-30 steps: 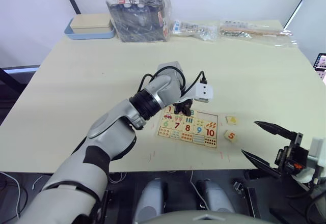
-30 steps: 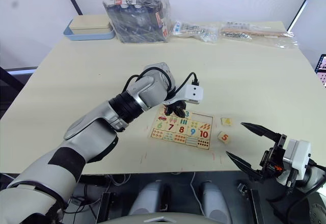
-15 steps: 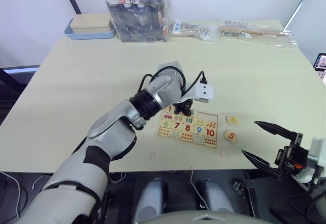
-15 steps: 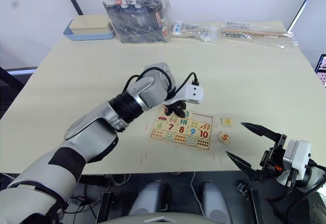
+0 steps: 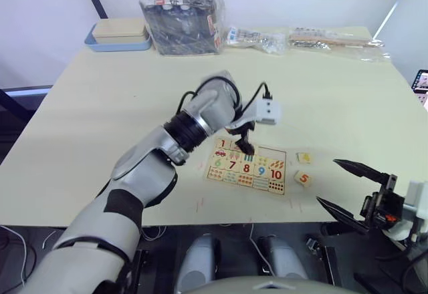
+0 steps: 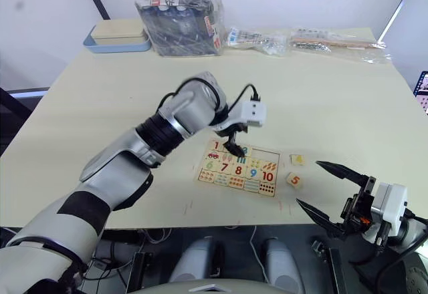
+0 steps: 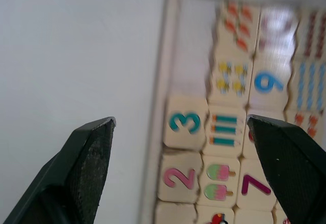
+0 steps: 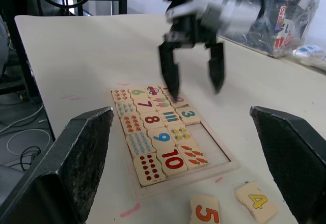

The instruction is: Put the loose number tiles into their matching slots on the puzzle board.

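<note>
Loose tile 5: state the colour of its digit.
Orange-red digit on the loose tile 5, clearest in the right wrist view.

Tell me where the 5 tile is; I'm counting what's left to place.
The 5 tile lies loose on the table, off the puzzle board's right edge, just nearer the robot than the 4 tile.

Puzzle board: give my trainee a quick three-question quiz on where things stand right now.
1. True or false: the 3 tile already sits in the board.
2. Which numbered tiles lie loose on the table beside the board?
A. 1 and 2
B. 4 and 5
C. 6 and 7
3. Fill in: the left gripper hangs over the board with its fingers ____.

Key:
1. True.
2. B: the 4 tile and the 5 tile are off the board, near the open right gripper.
3. Open, holding nothing.
</note>
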You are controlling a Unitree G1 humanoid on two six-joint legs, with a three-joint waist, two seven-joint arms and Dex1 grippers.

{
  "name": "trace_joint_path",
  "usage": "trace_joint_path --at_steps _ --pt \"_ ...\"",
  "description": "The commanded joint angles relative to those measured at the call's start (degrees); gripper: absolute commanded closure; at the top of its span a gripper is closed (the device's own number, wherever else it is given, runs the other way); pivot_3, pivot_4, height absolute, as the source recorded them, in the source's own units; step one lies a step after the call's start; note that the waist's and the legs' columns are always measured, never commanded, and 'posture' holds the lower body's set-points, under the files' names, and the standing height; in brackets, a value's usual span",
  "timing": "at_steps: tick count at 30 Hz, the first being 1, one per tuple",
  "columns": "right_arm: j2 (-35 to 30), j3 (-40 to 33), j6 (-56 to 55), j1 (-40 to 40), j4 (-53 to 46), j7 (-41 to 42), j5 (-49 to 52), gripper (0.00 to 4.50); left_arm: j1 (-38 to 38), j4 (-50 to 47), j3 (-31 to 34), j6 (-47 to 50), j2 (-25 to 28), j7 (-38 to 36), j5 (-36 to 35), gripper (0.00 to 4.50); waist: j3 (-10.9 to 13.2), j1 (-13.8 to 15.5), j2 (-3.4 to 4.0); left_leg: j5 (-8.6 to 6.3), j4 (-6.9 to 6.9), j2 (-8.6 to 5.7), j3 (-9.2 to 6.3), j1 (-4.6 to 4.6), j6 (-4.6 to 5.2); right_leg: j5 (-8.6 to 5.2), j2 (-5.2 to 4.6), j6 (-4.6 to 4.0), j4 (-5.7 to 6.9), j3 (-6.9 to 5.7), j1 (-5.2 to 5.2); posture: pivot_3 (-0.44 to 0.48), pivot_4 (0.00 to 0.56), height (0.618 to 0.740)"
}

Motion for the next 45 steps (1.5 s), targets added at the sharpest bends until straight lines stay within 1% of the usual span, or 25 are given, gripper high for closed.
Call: trace_joint_path --at_steps 1,3,7,8,10,11,14,16,17,19,20,30,45 --pt "-0.05 0.04 -1.14 -0.46 -0.45 -0.31 0.12 0.0 1.55 1.29 4.88 -7.28 1.03 1.06 -3.34 0.08 0.0 -0.03 0.01 0.0 0.0 0.0 0.0 0.0 0.0 0.0 0.0 0.0 0.0 0.0 0.0 0.0 0.15 0.74" --pt "-0.05 0.21 -1.15 -0.74 -0.26 -0.34 0.03 0.0 2.2 3.07 5.25 -9.33 1.18 2.08 -3.2 0.08 0.0 -0.01 0.01 0.0 0.0 0.01 0.0 0.01 0.0 0.0 0.01 0.0 0.02 0.0 0.0 0.0 0.15 0.74" --pt "-0.07 0.58 -1.22 -1.17 0.03 -0.41 -0.17 0.0 4.29 5.31 5.37 -16.9 1.69 4.6 -2.23 0.08 0.0 0.06 0.0 0.0 0.02 -0.02 0.0 0.0 0.0 0.01 0.0 0.02 0.02 0.0 0.01 0.0 0.15 0.74" --pt "-0.06 0.59 -1.25 -1.25 0.13 -0.38 -0.23 0.0 4.88 5.88 5.53 -18.67 1.74 5.2 -2.21 0.3 0.0 0.06 0.0 0.0 0.02 -0.02 0.01 0.0 0.0 0.02 -0.01 0.02 0.02 0.0 0.01 0.0 0.15 0.74" --pt "-0.05 0.63 -1.29 -1.38 0.28 -0.34 -0.32 0.0 5.54 7.1 5.61 -21.32 1.8 5.89 -2.04 0.85 0.0 0.09 0.0 0.0 0.02 -0.02 0.01 -0.01 0.0 0.02 -0.01 0.02 0.02 0.0 0.01 0.0 0.15 0.74" --pt "-0.09 0.67 -1.31 -1.47 0.36 -0.33 -0.37 0.0 5.97 7.92 5.41 -23.24 1.89 6.39 -1.67 1.33 0.0 0.06 0.0 0.0 0.03 -0.03 0.01 -0.01 0.0 0.02 -0.01 0.02 0.02 0.0 0.02 0.0 0.15 0.74" --pt "-0.17 0.72 -1.39 -1.63 0.53 -0.32 -0.48 0.0 6.88 9.73 5.05 -27.6 1.81 7.33 -0.92 2.54 0.0 0.04 0.0 0.0 0.03 -0.03 0.02 0.0 0.0 0.03 -0.01 0.04 0.02 0.0 0.02 0.0 0.15 0.74" --pt "-0.15 0.75 -1.42 -1.65 0.54 -0.36 -0.55 0.0 7.11 11.15 4.76 -30.0 1.56 8.2 0.04 3.24 0.0 0.06 0.0 0.0 0.03 -0.03 0.01 0.0 0.0 0.11 -0.01 0.18 0.02 0.0 0.02 0.0 0.15 0.74" --pt "-0.14 0.78 -1.42 -1.66 0.53 -0.38 -0.59 0.0 7.21 11.6 4.74 -30.77 1.42 8.31 0.24 3.68 0.0 0.07 0.0 0.0 0.03 -0.03 0.01 0.0 0.0 0.12 -0.01 0.2 0.02 -0.01 0.02 0.0 0.15 0.74" --pt "-0.08 0.84 -1.44 -1.66 0.52 -0.44 -0.69 0.0 7.36 12.08 4.83 -31.42 1.04 8.09 0.45 4.35 0.0 0.07 0.0 0.0 0.03 -0.04 0.02 -0.01 0.0 0.13 -0.01 0.21 0.02 0.0 0.02 0.0 0.15 0.74" --pt "-0.05 0.84 -1.47 -1.66 0.53 -0.49 -0.75 0.0 7.41 12.31 4.82 -31.57 0.82 7.99 0.55 4.43 0.0 0.07 0.0 0.0 0.03 -0.04 0.01 -0.01 0.0 0.13 -0.01 0.21 0.01 0.0 0.02 0.0 0.15 0.74" --pt "0.22 0.85 -1.71 -1.06 0.13 -0.8 -0.94 0.0 7.83 13.89 4.38 -34.24 -0.45 7.57 2.13 4.43 0.0 0.05 0.0 0.0 0.03 -0.04 0.01 0.0 0.0 0.13 -0.01 0.22 0.02 -0.01 0.03 0.0 0.15 0.74" --pt "0.03 0.99 -2.13 -0.26 -0.11 -1.22 -0.77 0.0 9.99 12.0 4.01 -36.02 0.04 5.01 4.02 4.43 0.0 0.04 0.0 0.0 0.03 -0.04 0.0 0.0 0.0 0.14 -0.01 0.22 0.02 -0.01 0.03 0.0 0.15 0.74"
